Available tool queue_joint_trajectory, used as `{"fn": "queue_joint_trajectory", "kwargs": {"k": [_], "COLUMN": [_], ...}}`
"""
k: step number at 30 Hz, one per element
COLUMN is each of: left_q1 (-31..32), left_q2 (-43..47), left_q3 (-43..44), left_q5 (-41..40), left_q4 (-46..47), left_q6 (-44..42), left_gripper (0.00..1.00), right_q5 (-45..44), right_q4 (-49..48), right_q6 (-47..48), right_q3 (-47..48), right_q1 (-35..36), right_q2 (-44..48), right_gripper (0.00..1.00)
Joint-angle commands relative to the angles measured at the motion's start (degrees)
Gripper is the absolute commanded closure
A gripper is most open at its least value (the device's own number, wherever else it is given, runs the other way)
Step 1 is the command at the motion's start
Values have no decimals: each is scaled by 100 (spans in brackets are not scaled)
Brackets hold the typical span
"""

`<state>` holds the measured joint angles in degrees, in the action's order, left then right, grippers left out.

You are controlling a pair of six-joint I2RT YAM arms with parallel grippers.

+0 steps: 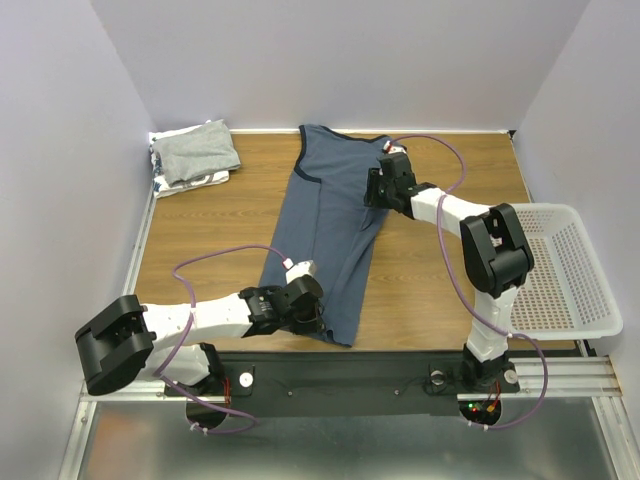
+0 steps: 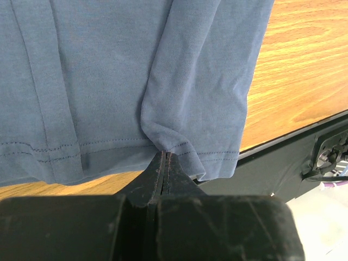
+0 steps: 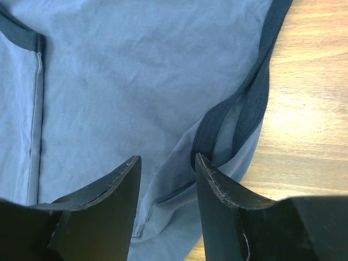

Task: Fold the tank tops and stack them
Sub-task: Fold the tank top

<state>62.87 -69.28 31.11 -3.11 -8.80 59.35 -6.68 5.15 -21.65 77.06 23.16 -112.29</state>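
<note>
A slate-blue tank top [image 1: 325, 225] lies lengthwise down the middle of the wooden table, its right side folded in over itself. My left gripper [image 1: 318, 318] is at its near hem, shut on a pinch of the hem [image 2: 165, 155], and the cloth [image 2: 109, 70] puckers at the fingertips. My right gripper [image 1: 377, 185] stands open over the right armhole, fingers either side of a fold of cloth [image 3: 166, 160] next to the dark trim [image 3: 255, 92]. A light grey tank top [image 1: 197, 150] lies folded at the far left corner on a patterned one [image 1: 160, 172].
A white mesh basket [image 1: 590, 300] sits at the table's right edge beside the right arm. The black front rail [image 2: 283, 152] runs just below the hem. Walls close in the table on the left, back and right.
</note>
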Motion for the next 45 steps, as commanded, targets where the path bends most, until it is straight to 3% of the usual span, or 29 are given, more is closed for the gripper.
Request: {"fn": "queue_joint_trajectory", "kwargs": {"k": [1,35,37,41,45], "left_q1": [-29,-21,-21,-21,-21], "left_q2": [81,46,46,72,107], "left_q3": [105,70,62,44,26], "left_q5": [-49,-5,-5,4,13], "left_q4": [71,80,97,80,63], "left_q6": [-64,-73,-73,-64,-55], "left_gripper": [100,100,100,100,100], "right_q5": [158,-220,-237,-377,-562], "right_q4": [-277,303,320,329,338], "right_q6": [47,838,838,776,654], "right_q3": [-59,-33,-15,37,204], "right_q1": [-13,286,295,303,303], "right_q2": [234,331,278,216,208], "right_gripper": [50,55,59,80,91]}}
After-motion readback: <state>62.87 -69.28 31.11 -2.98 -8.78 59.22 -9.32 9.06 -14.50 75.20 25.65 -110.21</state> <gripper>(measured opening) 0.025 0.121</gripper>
